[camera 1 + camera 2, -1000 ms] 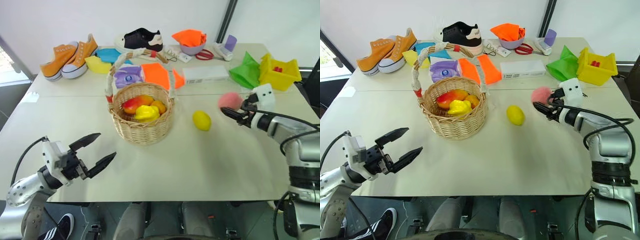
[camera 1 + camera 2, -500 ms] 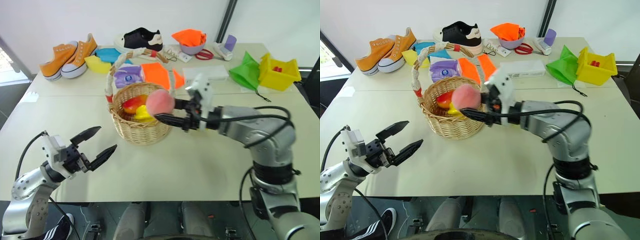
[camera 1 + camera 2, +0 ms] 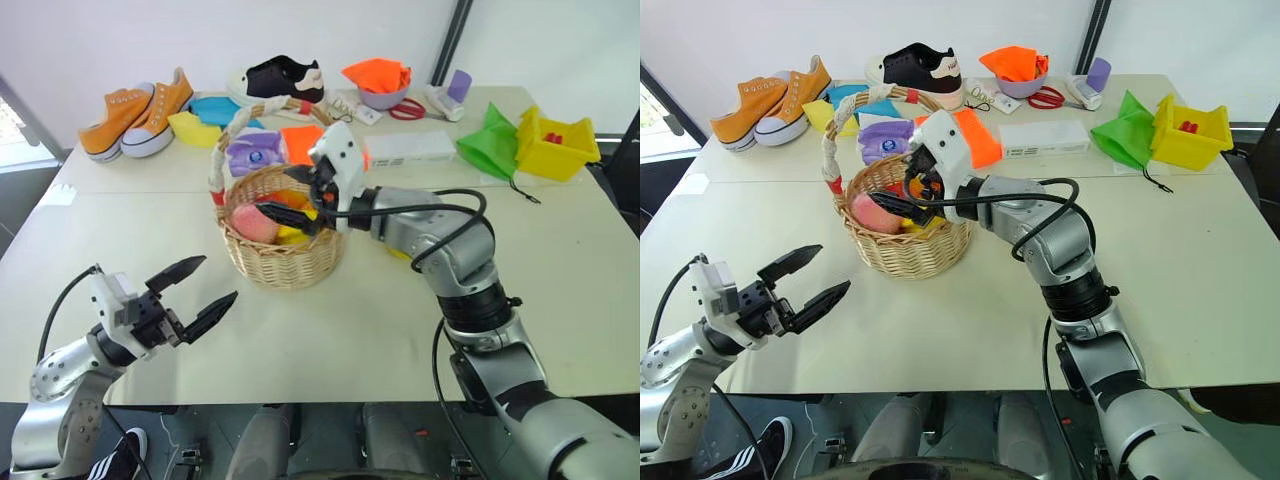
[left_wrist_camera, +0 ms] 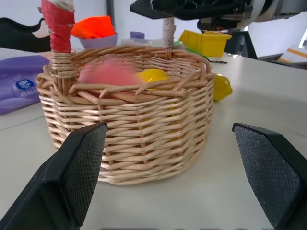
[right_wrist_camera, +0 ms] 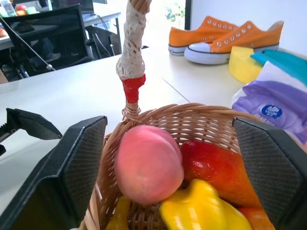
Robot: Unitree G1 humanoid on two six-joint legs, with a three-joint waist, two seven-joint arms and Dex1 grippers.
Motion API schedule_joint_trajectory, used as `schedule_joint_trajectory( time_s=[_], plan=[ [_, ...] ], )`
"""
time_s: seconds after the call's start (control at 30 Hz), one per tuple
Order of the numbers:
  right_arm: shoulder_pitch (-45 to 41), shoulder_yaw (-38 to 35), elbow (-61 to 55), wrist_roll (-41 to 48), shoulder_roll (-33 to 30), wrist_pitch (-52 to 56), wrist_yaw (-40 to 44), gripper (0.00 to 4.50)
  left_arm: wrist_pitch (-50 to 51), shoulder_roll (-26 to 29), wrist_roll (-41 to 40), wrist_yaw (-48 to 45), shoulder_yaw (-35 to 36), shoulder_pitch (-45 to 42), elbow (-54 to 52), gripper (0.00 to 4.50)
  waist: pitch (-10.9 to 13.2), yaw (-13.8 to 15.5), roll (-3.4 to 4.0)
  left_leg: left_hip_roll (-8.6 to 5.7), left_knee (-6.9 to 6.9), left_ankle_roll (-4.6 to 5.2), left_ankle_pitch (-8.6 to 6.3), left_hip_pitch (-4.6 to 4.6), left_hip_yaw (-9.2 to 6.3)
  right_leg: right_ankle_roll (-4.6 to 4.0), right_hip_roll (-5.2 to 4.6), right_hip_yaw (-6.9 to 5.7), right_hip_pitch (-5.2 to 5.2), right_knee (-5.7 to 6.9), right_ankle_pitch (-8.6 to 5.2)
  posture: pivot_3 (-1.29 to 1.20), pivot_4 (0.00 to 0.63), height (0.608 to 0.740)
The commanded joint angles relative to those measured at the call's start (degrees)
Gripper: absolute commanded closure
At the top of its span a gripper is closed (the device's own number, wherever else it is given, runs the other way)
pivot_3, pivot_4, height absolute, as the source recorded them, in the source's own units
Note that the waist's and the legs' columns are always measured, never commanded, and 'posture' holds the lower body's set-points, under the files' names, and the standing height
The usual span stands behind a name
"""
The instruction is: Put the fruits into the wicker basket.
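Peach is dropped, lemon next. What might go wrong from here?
1. The right gripper hangs open above the wicker basket, under its handle; lifting straight up may snag it.
2. The peach sits beside the other fruits and may roll out.
3. The lemon lies behind the right arm, hard to see.

The near half of the table [image 3: 330, 340] lies bare, so a gripper could sweep freely in front of the wicker basket [image 3: 285, 255]. The basket's mouth is crowded: the right gripper [image 3: 290, 197] hangs over it with fingers spread, and the arched handle [image 3: 222, 150] crosses behind. Inside, the peach [image 5: 148, 163] sits beside the other fruits. The lemon [image 4: 221, 87] lies just beside the basket, behind the right arm. The left gripper [image 3: 200, 293], jaws apart, stands near the table's front edge, its fingertips close to the basket.
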Motion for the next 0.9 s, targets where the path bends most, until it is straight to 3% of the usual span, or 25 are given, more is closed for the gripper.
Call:
schedule_joint_trajectory(
  time_s=[0.03, 0.23, 0.37, 0.67, 0.9],
  plan=[
    [2.8, -6.1, -6.1, 2.8, -4.3, -0.8, 2.4, 0.02, 1.0, 1.4, -2.1, -2.0, 0.0, 1.9, -3.5, 0.00, 0.0, 0.0, 0.00, 0.00, -0.01, 0.00, 0.00, 0.00, 0.00, 0.00, -0.01, 0.01, 0.00, -0.02, 0.00, 0.00, 0.150, 0.740],
    [15.2, -13.5, -16.1, 7.5, -16.9, 2.5, 7.4, 0.02, 2.2, 3.2, -2.6, -4.7, -0.8, 3.3, -4.8, 0.00, 0.0, 0.2, 0.01, 0.01, -0.01, 0.02, -0.01, -0.02, -0.02, -0.19, -0.04, -0.02, 0.06, -0.11, -0.11, 0.00, 0.150, 0.740],
    [20.3, -11.2, -14.0, 0.1, -22.9, 4.2, 2.6, 0.02, 1.8, 3.2, -1.2, -5.8, -3.5, 2.0, -3.7, 0.00, 0.0, -0.3, 0.04, 0.06, -0.01, 0.04, 0.00, -0.02, 0.09, -0.21, -0.02, 0.08, 0.26, -0.09, -0.12, 0.00, 0.150, 0.740],
    [18.3, -6.1, -6.6, -10.4, -20.0, 2.5, -6.8, 0.02, 2.0, 3.4, -0.4, -6.3, -5.6, -1.5, -1.6, 0.00, 0.0, 0.1, 0.04, 0.09, 0.01, 0.08, 0.03, -0.04, 0.08, -0.22, 0.00, 0.05, 0.06, -0.15, -0.13, 0.00, 0.150, 0.740],
    [18.1, -6.8, -2.2, -11.2, -17.1, 5.6, -9.0, 0.02, 1.8, 3.6, -0.9, -6.0, -4.1, -1.1, -1.0, 0.00, 0.0, 0.0, 0.03, 0.07, 0.01, 0.10, 0.04, -0.04, 0.07, -0.21, 0.00, 0.05, 0.13, -0.13, -0.12, 0.00, 0.150, 0.740]
  ],
)
